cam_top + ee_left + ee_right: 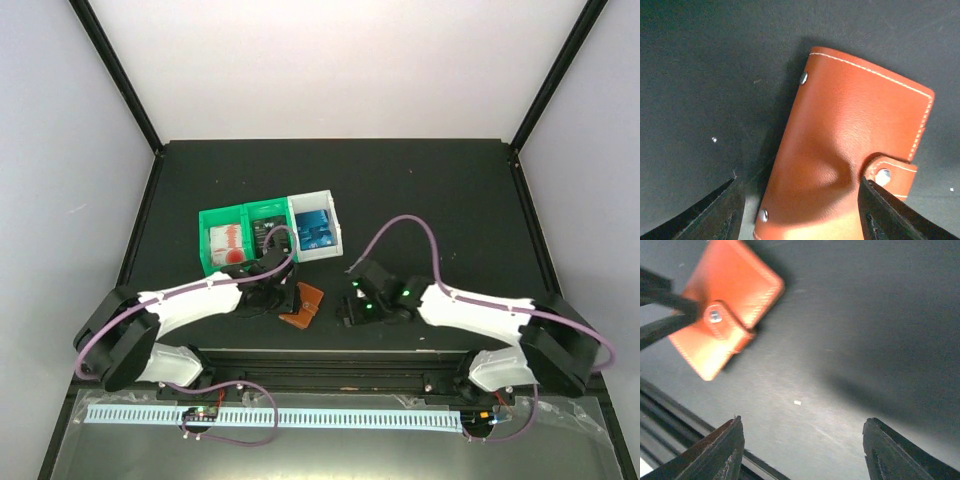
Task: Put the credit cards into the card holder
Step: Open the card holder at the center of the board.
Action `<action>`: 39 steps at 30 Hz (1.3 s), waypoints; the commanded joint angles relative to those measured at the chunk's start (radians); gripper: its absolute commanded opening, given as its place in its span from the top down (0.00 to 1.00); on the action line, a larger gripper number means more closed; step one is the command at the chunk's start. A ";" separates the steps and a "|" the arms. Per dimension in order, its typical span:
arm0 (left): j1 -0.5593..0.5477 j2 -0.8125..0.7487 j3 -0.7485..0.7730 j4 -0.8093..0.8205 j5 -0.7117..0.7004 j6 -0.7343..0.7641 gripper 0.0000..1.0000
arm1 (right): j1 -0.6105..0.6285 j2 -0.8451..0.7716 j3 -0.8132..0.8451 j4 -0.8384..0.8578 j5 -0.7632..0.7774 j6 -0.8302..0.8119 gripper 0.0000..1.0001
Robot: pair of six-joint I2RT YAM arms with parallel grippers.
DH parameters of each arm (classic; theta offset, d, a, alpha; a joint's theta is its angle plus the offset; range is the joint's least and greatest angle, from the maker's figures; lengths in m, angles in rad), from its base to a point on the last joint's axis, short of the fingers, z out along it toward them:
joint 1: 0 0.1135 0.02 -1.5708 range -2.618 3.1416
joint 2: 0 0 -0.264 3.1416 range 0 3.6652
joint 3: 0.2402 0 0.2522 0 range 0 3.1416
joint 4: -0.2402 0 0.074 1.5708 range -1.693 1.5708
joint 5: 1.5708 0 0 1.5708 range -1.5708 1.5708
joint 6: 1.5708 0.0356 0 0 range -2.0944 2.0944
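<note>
card holder [850,145] lies snapped shut on the table between the wide-spread left gripper [797,182], right gripper [802,422] wide and empty nearby, credit cards [318,232] in the bins [215,213] behind; risk: an off-centre pinch skids the slick leather, snap unopened.

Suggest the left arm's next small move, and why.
Probably close the left pincer on the card holder to steady it. Its jaws stand open astride the holder, which lies shut with its snap tab fastened; the right pincer, open beside it over the table, could then undo the tab.
</note>
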 commanded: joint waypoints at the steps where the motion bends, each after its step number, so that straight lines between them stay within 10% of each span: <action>1: 0.026 0.054 -0.022 0.113 0.086 -0.011 0.40 | 0.103 0.138 0.119 0.049 0.021 -0.002 0.33; 18: 0.071 0.014 -0.221 0.321 0.292 -0.084 0.76 | 0.200 0.490 0.433 -0.103 0.330 0.214 0.34; 39: 0.119 -0.005 -0.390 0.401 0.290 -0.122 0.84 | 0.227 0.611 0.556 -0.331 0.478 0.367 0.51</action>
